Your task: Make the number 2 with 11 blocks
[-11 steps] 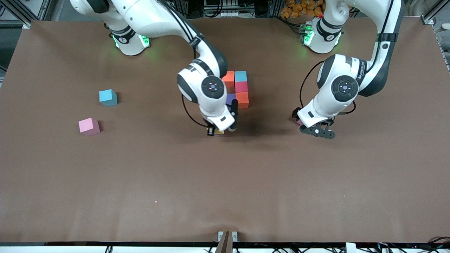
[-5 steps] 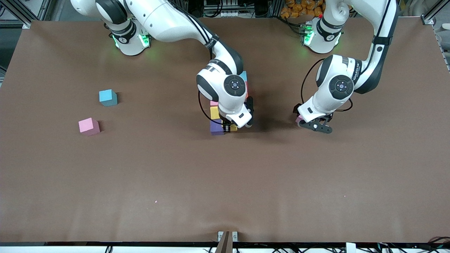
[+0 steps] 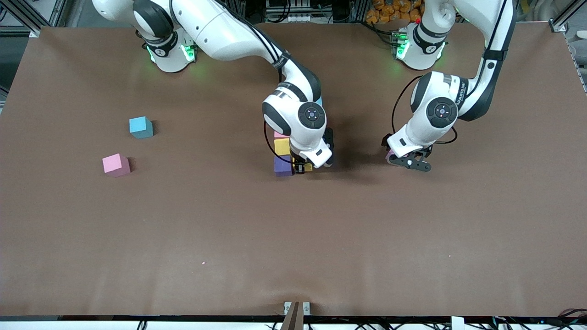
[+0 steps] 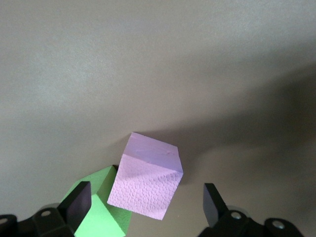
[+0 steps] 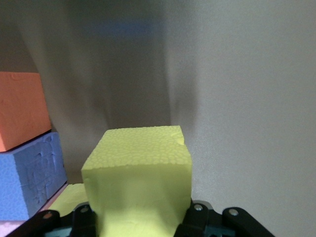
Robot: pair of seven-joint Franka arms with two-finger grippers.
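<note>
One yellow cube (image 5: 138, 180) — light, slightly yielding foam, best pinched on flat opposite faces — clamped in the right gripper (image 3: 301, 167) fingers beside the purple cube (image 3: 282, 166); left gripper (image 4: 143, 207) fingers wide apart, empty, straddling a pink cube (image 4: 145, 181).

Looks like a robotics lab to me: two white robot arms (image 3: 257, 41) bolted at the edge of a big table (image 3: 293, 238) covered in plain brown matting, green status lights glowing at their bases (image 3: 172, 52). Aluminium frame rails (image 3: 27, 13) sit at the corners, loose cables (image 3: 527, 323) run along the front edge, and there's equipment racked up past the table. Foam cubes (image 3: 141, 127) scattered around like test props
</note>
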